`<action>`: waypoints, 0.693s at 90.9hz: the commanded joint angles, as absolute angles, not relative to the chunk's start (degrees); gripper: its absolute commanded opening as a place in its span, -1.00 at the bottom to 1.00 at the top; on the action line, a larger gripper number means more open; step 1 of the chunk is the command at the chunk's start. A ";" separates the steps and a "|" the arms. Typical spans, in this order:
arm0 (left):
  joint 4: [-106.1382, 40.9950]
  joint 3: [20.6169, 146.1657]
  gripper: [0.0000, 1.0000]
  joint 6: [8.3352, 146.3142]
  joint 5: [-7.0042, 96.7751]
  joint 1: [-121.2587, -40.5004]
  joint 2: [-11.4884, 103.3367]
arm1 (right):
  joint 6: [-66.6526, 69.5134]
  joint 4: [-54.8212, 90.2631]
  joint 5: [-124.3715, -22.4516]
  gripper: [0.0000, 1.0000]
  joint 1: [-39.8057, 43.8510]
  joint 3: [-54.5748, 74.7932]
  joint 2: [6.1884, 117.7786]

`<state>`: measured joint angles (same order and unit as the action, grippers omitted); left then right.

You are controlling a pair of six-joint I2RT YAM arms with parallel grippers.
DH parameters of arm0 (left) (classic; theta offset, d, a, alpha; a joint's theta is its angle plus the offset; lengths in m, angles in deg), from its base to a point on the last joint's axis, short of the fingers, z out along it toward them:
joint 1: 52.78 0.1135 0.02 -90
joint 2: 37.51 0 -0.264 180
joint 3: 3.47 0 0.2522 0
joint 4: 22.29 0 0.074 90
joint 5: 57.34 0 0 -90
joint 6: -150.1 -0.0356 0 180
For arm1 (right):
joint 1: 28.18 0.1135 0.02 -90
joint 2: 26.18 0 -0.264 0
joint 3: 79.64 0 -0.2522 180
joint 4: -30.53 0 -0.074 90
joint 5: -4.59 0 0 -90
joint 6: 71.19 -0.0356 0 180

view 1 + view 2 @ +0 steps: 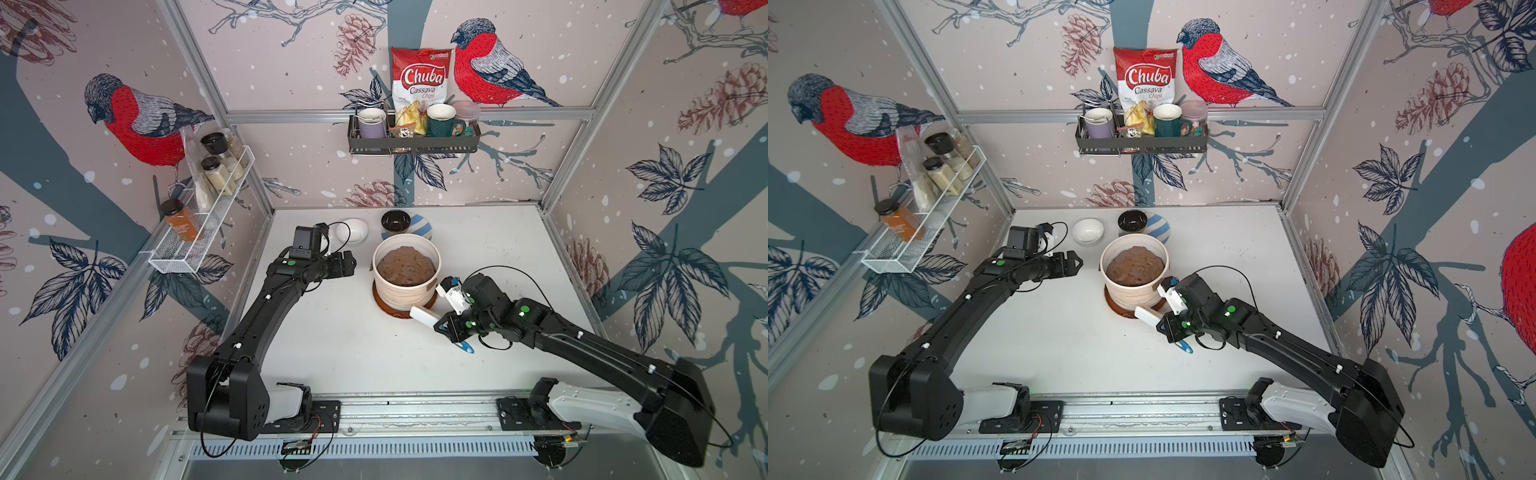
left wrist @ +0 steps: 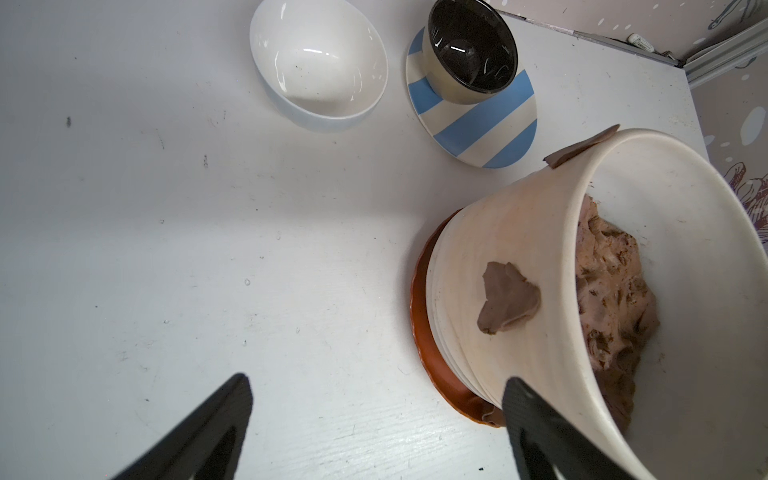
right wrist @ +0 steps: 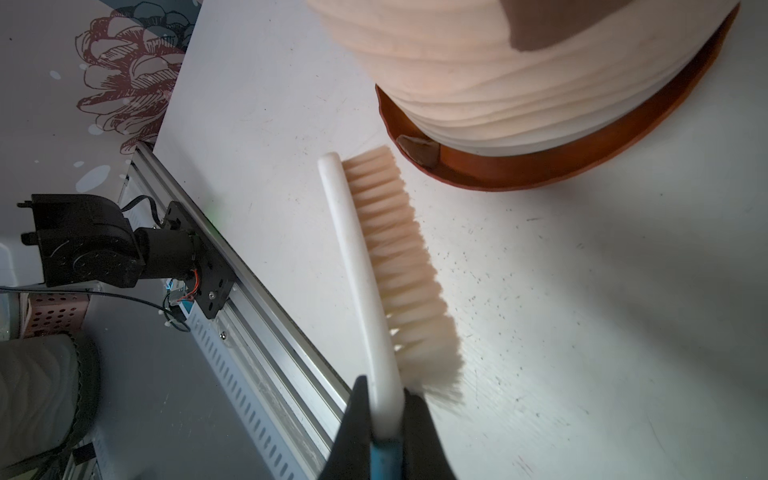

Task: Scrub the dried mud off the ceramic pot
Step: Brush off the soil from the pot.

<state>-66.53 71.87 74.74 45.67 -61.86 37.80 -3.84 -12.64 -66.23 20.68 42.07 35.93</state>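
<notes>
The white bench (image 1: pixel 332 353) was seen to carry everything. Near its middle the ceramic pot (image 1: pixel 405 296) was stood upright on a round brown saucer (image 2: pixel 424 332) and was filled with a brown soil-like mass.

Behind the pot, a blue-and-white striped plate (image 1: pixel 423 233) was laid on the bench with a small black bowl (image 1: pixel 395 220) set on it. A small white bowl (image 1: pixel 352 230) was placed just beside them, toward the left.

A white brush (image 1: pixel 422 313) with pale bristles (image 3: pixel 399 249) and a blue handle end was held low at the pot's front right. In the right wrist view its tip was found just beside the saucer rim, apart from the pot's wall, with the bristles turned toward the pot.

The right gripper (image 3: pixel 386 390) was clenched on the brush handle. The left gripper (image 1: pixel 1077 262) was held to the left of the pot, apart from it in both top views. Its jaws were spread wide and nothing was grasped.

Dried mud (image 2: pixel 509 299) was seen as a flat brown patch stuck on the pot's outer wall facing the left gripper. A second patch (image 2: pixel 582 147) was lodged at the rim and a third (image 3: pixel 536 25) high on the wall facing the brush. A small flake (image 3: pixel 417 149) was lying in the saucer near the brush tip.
</notes>
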 commanded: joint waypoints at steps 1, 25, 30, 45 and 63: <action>-66.64 72.22 0.87 74.06 45.62 -62.20 37.24 | -3.91 -16.35 -64.14 -1.00 21.55 42.06 33.47; -64.49 71.10 0.83 70.08 45.67 -66.30 33.05 | -2.26 -22.24 -70.94 -1.00 22.54 36.12 30.05; -64.00 70.60 0.80 68.42 45.32 -68.22 31.79 | -1.96 -22.67 -72.91 -1.00 22.06 34.74 28.39; -65.06 70.78 0.74 61.20 40.63 -77.32 28.65 | -2.62 -25.12 -74.56 -1.00 16.84 31.79 24.93; -66.07 70.55 0.70 44.66 39.71 -88.90 28.28 | -8.16 -27.51 -63.71 -1.00 3.05 33.30 24.27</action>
